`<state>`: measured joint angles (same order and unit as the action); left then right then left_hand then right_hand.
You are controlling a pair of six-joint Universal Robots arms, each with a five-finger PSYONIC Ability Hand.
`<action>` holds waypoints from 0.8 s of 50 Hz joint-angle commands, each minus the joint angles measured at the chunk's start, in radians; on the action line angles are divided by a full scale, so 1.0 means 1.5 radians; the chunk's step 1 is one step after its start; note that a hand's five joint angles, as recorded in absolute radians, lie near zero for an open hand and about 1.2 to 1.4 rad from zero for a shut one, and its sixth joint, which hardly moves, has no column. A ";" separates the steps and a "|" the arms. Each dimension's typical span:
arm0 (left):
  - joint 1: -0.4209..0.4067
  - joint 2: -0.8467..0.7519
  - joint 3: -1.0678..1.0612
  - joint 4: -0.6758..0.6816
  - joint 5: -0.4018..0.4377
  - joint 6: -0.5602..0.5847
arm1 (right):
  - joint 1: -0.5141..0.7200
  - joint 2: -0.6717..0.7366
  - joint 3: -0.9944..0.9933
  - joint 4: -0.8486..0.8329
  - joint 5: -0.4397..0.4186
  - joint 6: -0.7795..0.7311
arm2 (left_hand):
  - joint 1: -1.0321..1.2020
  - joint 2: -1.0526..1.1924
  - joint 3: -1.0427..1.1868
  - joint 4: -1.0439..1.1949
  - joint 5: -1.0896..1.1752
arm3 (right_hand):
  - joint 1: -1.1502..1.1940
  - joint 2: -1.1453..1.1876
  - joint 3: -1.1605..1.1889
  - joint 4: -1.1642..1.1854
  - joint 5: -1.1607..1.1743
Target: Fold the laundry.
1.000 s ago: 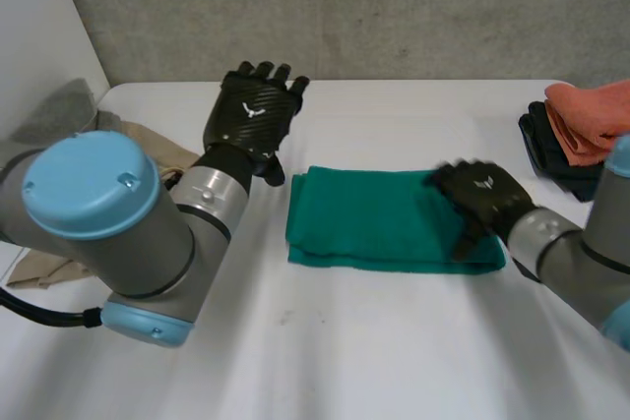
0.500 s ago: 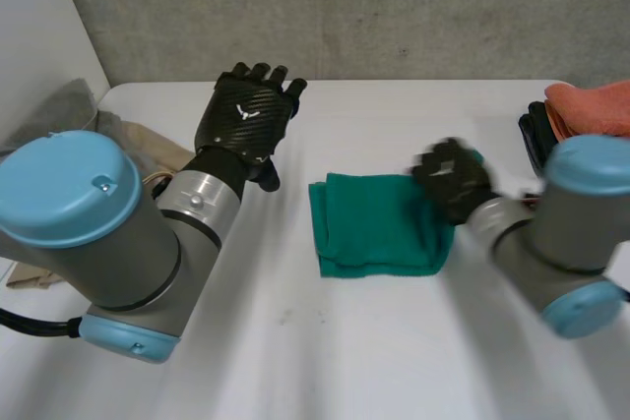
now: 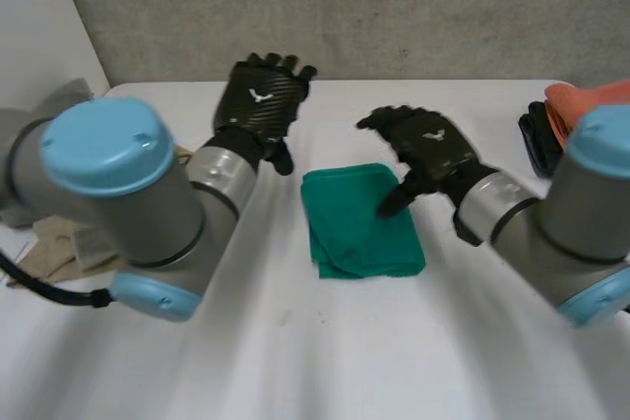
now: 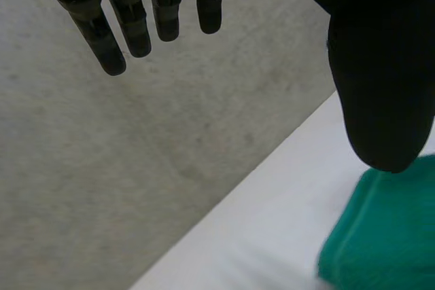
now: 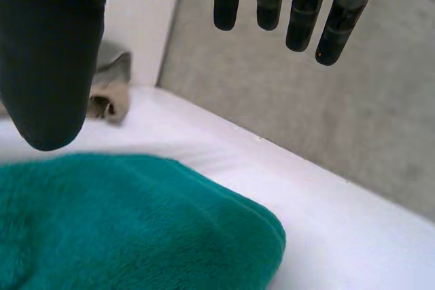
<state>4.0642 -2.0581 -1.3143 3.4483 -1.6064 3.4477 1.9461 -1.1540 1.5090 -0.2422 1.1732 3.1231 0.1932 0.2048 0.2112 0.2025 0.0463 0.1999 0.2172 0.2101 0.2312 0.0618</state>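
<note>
A green towel (image 3: 359,228) lies folded into a small, near-square pad in the middle of the white table (image 3: 295,361). My right hand (image 3: 431,145) hovers open over the towel's far right part, thumb pointing down close to the cloth and fingers spread. In the right wrist view the towel (image 5: 136,225) sits below the palm, with the straight fingers (image 5: 299,11) clear of it. My left hand (image 3: 259,103) is raised open to the left of the towel, holding nothing. The left wrist view has the towel's edge (image 4: 384,236) under the thumb (image 4: 380,73).
A stack of folded cloths, orange (image 3: 591,107) over dark (image 3: 537,145), stands at the table's right edge. Beige cloth (image 3: 59,243) and grey cloth (image 3: 54,105) lie at the left edge behind my left arm. A grey wall (image 3: 394,7) runs behind the table.
The towel went from a wide rectangle to a narrower pad as my right hand swept its right side leftward over it. That hand now stands lifted off. The left arm shifted slightly.
</note>
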 commanded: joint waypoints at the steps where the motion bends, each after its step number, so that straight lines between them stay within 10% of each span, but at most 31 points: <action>1: -0.055 -0.112 0.137 -0.126 -0.002 -0.095 | -0.027 0.083 -0.095 0.159 0.002 -0.023 | 0.033 0.025 0.021 0.027 0.015 | -0.017 -0.028 -0.024 -0.038 -0.041; 19: -0.079 -0.267 0.193 -0.227 -0.112 0.026 | -0.012 0.302 -0.299 0.275 0.066 -0.113 | 0.041 0.033 0.029 0.035 0.023 | -0.017 -0.028 -0.024 -0.038 -0.041; 30: -0.076 -0.157 0.166 -0.219 -0.102 0.031 | 0.024 0.117 -0.147 0.175 0.096 -0.197 | 0.023 0.016 0.011 0.017 0.005 | -0.017 -0.028 -0.024 -0.038 -0.041; 40: -0.051 -0.021 0.094 -0.168 0.086 0.023 | 0.067 0.041 0.075 -0.017 0.089 -0.241 | 0.012 0.004 0.000 0.005 -0.007 | -0.017 -0.028 -0.024 -0.038 -0.041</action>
<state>3.9573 -2.1834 -1.1082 3.1677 -1.6719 3.4883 1.9993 -1.0686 1.4646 -0.1255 1.3138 2.8031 0.1902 0.2189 0.2112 0.2147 0.0465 0.1998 0.2172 0.2101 0.2312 0.0555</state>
